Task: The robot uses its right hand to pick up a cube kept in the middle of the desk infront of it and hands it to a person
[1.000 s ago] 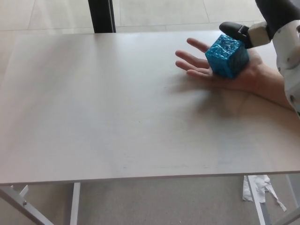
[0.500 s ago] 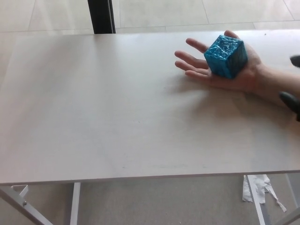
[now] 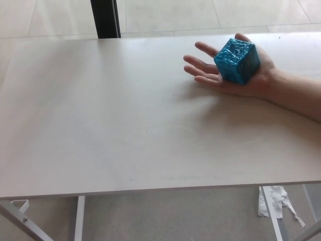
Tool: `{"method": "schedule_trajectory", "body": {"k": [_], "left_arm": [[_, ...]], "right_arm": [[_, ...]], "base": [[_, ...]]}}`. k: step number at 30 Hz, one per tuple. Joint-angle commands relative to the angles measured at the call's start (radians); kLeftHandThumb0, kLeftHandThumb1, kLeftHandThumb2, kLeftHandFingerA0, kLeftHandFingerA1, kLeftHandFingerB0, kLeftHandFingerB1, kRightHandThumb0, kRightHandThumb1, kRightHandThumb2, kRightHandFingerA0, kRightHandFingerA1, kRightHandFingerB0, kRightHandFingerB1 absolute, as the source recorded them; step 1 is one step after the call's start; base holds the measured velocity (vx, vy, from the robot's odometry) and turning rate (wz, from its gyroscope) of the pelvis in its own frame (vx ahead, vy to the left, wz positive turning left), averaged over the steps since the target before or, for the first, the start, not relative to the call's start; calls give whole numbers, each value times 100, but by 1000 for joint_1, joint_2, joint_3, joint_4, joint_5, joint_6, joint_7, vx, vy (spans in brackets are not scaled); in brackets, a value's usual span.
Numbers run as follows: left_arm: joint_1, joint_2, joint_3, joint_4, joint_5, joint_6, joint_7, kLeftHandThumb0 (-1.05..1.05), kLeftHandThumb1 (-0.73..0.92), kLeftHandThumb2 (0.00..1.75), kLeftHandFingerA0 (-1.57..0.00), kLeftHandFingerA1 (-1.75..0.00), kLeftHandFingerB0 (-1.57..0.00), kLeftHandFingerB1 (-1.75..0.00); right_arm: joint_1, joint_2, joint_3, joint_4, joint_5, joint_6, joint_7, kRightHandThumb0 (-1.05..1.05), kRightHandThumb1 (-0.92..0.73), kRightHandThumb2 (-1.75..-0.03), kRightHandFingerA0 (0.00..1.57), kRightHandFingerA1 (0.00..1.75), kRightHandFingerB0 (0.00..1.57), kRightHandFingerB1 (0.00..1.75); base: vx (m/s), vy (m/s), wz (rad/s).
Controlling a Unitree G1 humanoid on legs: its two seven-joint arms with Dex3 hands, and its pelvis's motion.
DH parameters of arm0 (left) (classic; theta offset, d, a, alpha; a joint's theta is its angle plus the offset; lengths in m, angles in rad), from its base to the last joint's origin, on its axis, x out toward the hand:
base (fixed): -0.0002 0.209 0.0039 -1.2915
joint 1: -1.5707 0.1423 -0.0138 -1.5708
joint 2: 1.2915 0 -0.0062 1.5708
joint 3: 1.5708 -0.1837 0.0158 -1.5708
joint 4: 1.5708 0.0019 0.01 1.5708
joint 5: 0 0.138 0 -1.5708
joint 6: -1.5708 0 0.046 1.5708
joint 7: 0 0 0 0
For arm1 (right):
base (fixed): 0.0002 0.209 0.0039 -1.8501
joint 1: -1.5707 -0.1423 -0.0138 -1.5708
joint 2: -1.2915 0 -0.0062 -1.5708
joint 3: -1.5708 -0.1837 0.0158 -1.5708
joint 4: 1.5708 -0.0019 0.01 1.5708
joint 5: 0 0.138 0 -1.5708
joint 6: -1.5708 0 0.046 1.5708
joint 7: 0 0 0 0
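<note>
A shiny blue cube [image 3: 237, 60] rests on the open palm of a person's hand [image 3: 210, 70], which reaches in from the right over the far right part of the pale desk [image 3: 115, 125]. The person's forearm [image 3: 298, 95] runs off the right edge of the picture. Neither of my hands shows in the head view.
A dark post [image 3: 105, 18] stands behind the desk's far edge. White table legs [image 3: 79, 218] show below the near edge, and a crumpled white scrap [image 3: 275, 198] lies on the floor at the lower right.
My right hand let go of the cube, drew back to the right and left the picture. The cube stays on the person's palm. The camera has shifted slightly.
</note>
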Motion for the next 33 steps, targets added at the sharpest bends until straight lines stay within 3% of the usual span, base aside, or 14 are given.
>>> {"method": "schedule_trajectory", "body": {"k": [1, 2, 3, 5, 9, 13, 17, 19, 20, 21, 22, 25, 31, 33], "left_arm": [[-82, 57, -9, 180, 32, -59, 51, -66, 75, 63, -57, -55, -43, -40], [-77, 58, -12, 177, 35, -72, 45, -68, 76, 63, -57, -55, -42, -39], [-74, 57, -14, 175, 36, -78, 35, -68, 76, 62, -55, -54, -39, -39], [-79, 57, -3, 181, 26, -76, 39, -68, 58, 97, -51, -64, -35, -53], [-94, 55, -8, 194, 31, -76, 52, -67, 75, 63, -57, -56, -43, -40], [-107, 51, -19, 206, 39, -69, 62, -67, 75, 62, -63, -55, -43, -39], [-99, 50, -32, 208, 42, -87, 42, -69, 76, 63, -59, -54, -42, -39], [-108, 49, -31, 225, 40, -97, 50, -68, 75, 62, -62, -56, -42, -40], [-113, 52, -38, 233, 46, -97, 56, -67, 76, 63, -62, -55, -43, -39], [-117, 52, -36, 240, 42, -97, 58, -66, 74, 63, -62, -56, -44, -40], [-121, 51, -29, 245, 32, -97, 56, -67, 74, 63, -61, -56, -43, -39], [-119, 56, -50, 242, 52, -108, 50, -69, 76, 63, -61, -55, -43, -40], [-82, 58, -51, 240, 51, -110, 37, -75, 76, 63, -60, -55, -45, -38], [-80, 67, -64, 243, 59, -108, 39, -75, 59, 103, -56, -67, -38, -54]], "right_arm": [[213, 92, -464, 323, 464, -785, -145, -57, -68, -63, 91, 171, 61, 87], [211, 78, -447, 387, 414, -779, -188, -45, -53, -98, 117, 130, 64, 84], [222, 52, -403, 454, 307, -657, -276, -59, -70, -62, 58, 149, 51, 87], [209, 35, -364, 515, 250, -576, -319, -65, -74, -63, 48, 112, 42, 88], [154, 6, -345, 559, 296, -359, -193, -59, -73, -62, 36, 109, 39, 81], [44, -67, -338, 666, 263, -210, -245, -52, -65, -60, 78, 110, 61, 70], [-17, -56, -287, 567, 199, -94, -284, -48, -63, -60, 59, 116, 66, 82], [-25, -82, -189, 565, 144, -3, -181, -48, -45, -91, 132, 142, 106, 118], [-23, -107, -143, 576, 140, 19, -98, -53, -64, -60, 110, 123, 96, 91], [-21, -134, -105, 593, 140, 39, -39, -57, -51, -93, 112, 112, 83, 81], [-34, -162, -64, 635, 141, 52, 21, -54, -59, -58, 95, 84, 87, 63], [-84, -206, 36, 750, 122, 60, 80, -55, -54, -57, 46, 59, 89, 58], [-105, -241, 102, 837, 168, 36, 108, -55, -45, -83, 48, 64, 85, 70], [-117, -248, 128, 852, 184, 32, 106, -55, -45, -83, 48, 64, 85, 70]], "base": [[0, 0, 0], [0, 0, 0], [0, 0, 0], [0, 0, 0], [0, 0, 0], [0, 0, 0], [0, 0, 0], [0, 0, 0], [0, 0, 0], [0, 0, 0], [0, 0, 0], [0, 0, 0], [0, 0, 0], [0, 0, 0]]}}
